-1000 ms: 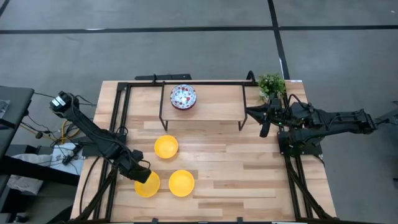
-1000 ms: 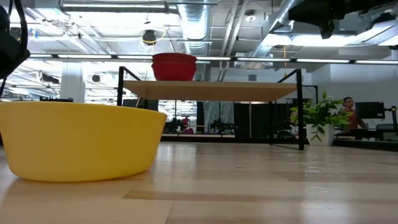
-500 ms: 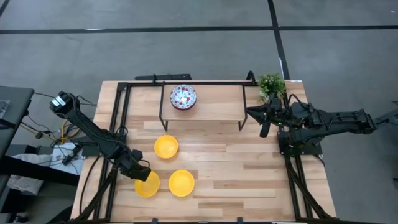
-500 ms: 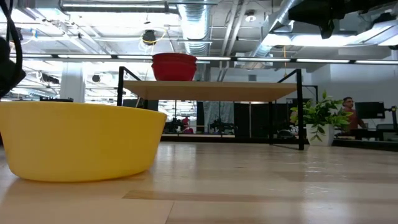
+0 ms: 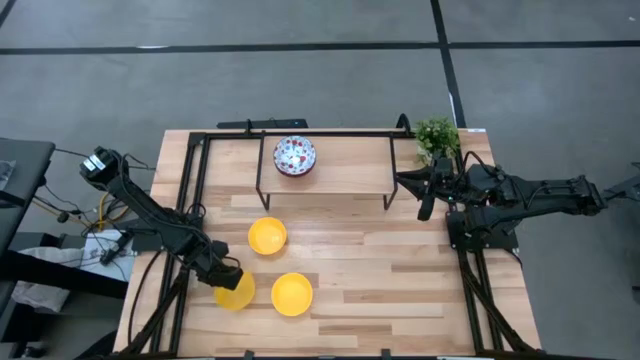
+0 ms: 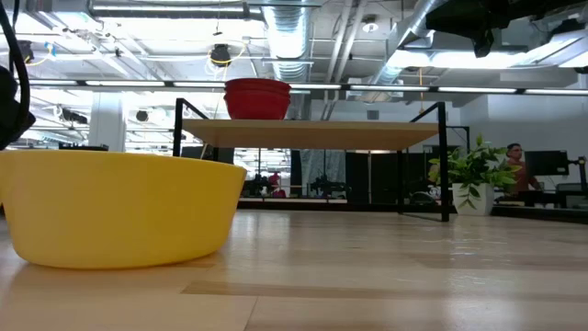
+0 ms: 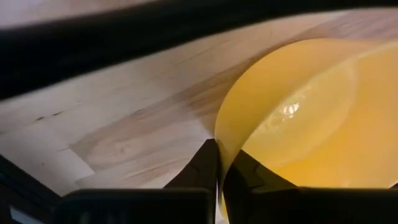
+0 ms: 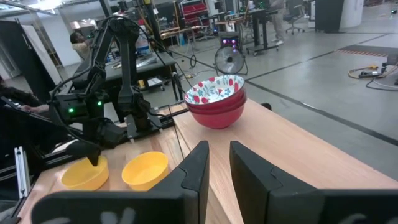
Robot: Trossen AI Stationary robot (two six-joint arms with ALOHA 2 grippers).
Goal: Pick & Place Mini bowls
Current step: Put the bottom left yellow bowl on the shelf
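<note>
Left tool [image 5: 228, 277] pinches the rim of a yellow bowl [image 5: 236, 294] at the desk's [image 5: 400, 270] near left. Right tool [image 5: 425, 190] hovers by the shelf [image 5: 350, 165], its fingers slightly apart, holding nothing.

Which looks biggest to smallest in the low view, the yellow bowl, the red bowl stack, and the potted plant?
1. Yellow bowl, by far, though it sits nearest the camera, so that exaggerates it.
2. Potted plant.
3. Red bowl stack on the shelf, close to the plant in apparent size.
</note>
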